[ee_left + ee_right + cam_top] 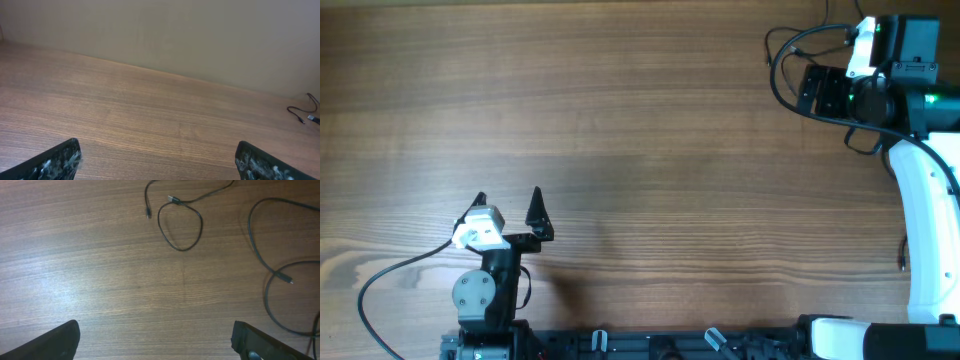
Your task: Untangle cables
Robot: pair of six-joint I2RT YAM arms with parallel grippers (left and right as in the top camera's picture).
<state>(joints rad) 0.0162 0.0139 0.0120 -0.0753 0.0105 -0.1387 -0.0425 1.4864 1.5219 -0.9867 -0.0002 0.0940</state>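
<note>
Thin black cables lie as loose separate strands on the wooden table in the right wrist view. One cable (pixel 180 227) curls into a small loop with two plug ends beside it. Another cable (pixel 260 250) sweeps down the right side and ends in a plug (pixel 289 281). My right gripper (pixel 156 327) hovers open above bare wood short of them, holding nothing. My left gripper (pixel 510 203) stands open near the table's front left edge, and its wrist view shows the left gripper (pixel 157 145) empty. A small cable end (pixel 302 116) lies far off to its right.
The right arm (pixel 832 90) sits at the back right corner with thick black cords (pixel 782 62) looping from its white wrist unit. Its white base link (pixel 928 210) runs down the right edge. A thick cord (pixel 390 275) trails from the left arm.
</note>
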